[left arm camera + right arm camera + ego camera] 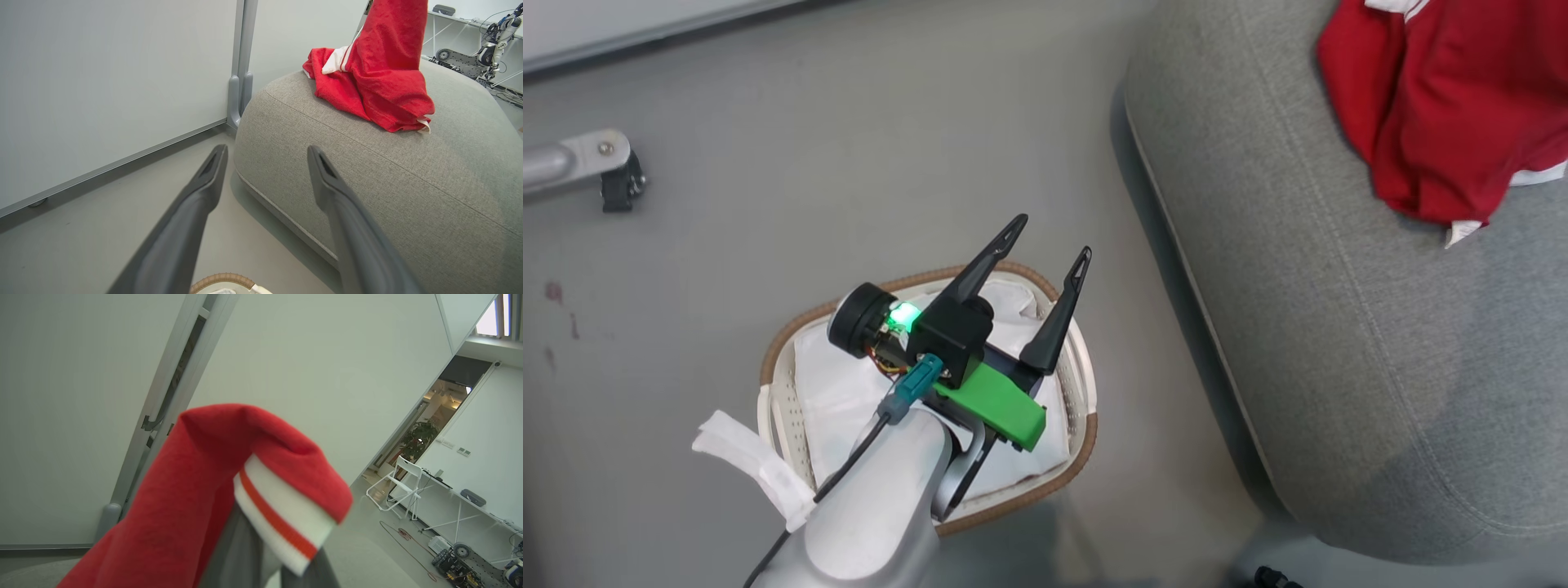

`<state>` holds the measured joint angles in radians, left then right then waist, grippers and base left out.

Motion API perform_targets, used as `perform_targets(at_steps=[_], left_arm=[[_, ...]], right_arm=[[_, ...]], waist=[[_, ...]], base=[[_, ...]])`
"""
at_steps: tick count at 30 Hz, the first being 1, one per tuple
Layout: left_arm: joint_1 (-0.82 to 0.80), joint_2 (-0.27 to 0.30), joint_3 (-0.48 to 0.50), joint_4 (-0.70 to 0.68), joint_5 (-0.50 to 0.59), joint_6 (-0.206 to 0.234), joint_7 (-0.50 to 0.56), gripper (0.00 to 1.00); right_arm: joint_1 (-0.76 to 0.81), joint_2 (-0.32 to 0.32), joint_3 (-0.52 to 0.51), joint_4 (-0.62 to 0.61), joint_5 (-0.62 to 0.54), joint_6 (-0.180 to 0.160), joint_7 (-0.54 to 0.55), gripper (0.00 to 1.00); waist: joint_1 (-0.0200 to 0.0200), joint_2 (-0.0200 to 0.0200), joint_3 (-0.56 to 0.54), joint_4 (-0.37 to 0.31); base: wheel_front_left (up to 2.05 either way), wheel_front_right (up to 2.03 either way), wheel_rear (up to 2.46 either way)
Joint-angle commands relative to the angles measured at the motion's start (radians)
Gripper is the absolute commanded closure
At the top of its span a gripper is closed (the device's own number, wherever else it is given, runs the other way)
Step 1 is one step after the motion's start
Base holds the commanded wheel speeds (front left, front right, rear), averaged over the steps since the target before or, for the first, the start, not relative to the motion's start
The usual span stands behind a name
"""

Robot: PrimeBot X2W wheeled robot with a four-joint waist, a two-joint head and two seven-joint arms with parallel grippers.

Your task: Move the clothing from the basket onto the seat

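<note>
The basket sits on the floor, with its white liner showing and no red fabric visible inside. My left gripper hovers over it, open and empty; the left wrist view shows the gripper pointing toward the seat, with the basket rim below. Red clothing lies on the grey seat. One red garment hangs from above with its lower end resting on the cushion. My right gripper is shut on that clothing, its striped trim draped over the fingers.
A metal leg with a caster reaches in at the far left of the floor. A white wall panel and a grey post stand behind the seat. A folding chair and equipment are farther off.
</note>
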<state>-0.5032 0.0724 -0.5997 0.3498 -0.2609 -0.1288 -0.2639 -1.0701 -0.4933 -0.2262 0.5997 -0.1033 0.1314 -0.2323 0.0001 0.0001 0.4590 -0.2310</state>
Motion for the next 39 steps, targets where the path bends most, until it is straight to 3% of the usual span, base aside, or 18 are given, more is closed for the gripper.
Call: perform_targets(at_steps=[1, 9, 22, 23, 24, 25, 26, 39], left_arm=[[-0.024, 0.009, 0.001, -0.009, 0.007, -0.002, -0.001, 0.0], [-0.049, 0.026, -0.005, -0.026, 0.027, -0.002, -0.001, 0.0], [-0.035, 0.042, -0.018, -0.011, 0.018, -0.002, -0.001, 0.0], [-0.031, 0.042, -0.018, -0.008, 0.017, -0.002, -0.001, 0.0], [-0.026, 0.042, -0.018, -0.007, 0.014, -0.002, -0.001, 0.0], [-0.021, 0.043, -0.015, -0.007, 0.011, -0.001, -0.001, 0.0], [-0.017, 0.044, -0.013, -0.006, 0.008, -0.001, -0.001, 0.0], [0.059, 0.03, 0.043, -0.011, -0.023, 0.004, -0.001, 0.0]], right_arm=[[0.026, 0.016, -0.018, 0.036, -0.012, -0.001, -0.014, 1.0], [0.097, 0.107, -0.076, 0.196, -0.069, -0.001, -0.033, 1.0], [0.189, 0.208, -0.083, 0.224, -0.125, -0.001, -0.034, 1.0], [0.197, 0.216, -0.071, 0.225, -0.124, -0.001, -0.034, 0.85], [0.207, 0.218, -0.061, 0.224, -0.121, -0.001, -0.034, 0.53], [0.214, 0.218, -0.057, 0.223, -0.118, -0.001, -0.034, 0.53], [0.223, 0.216, -0.052, 0.221, -0.115, -0.001, -0.034, 0.0], [0.395, 0.235, 0.017, 0.167, -0.064, -0.001, -0.034, 0.0]], waist=[[-0.0001, -0.0001, 0.071, 0.023], [-0.0001, -0.0001, 0.128, 0.018], [-0.0001, -0.0001, 0.116, -0.011], [-0.0001, -0.0001, 0.108, -0.013], [-0.0001, -0.0001, 0.1, -0.014], [-0.0001, -0.0001, 0.091, -0.016], [-0.0001, -0.0001, 0.084, -0.018], [-0.0001, -0.0001, -0.064, -0.04]], base=[[0.0, 0.0, 0.0], [0.0, 0.0, 0.0], [0.0, 0.0, 0.0], [0.0, 0.0, 0.0], [0.0, 0.0, 0.0], [0.0, 0.0, 0.0], [0.0, 0.0, 0.0], [0.0, 0.0, 0.0]])
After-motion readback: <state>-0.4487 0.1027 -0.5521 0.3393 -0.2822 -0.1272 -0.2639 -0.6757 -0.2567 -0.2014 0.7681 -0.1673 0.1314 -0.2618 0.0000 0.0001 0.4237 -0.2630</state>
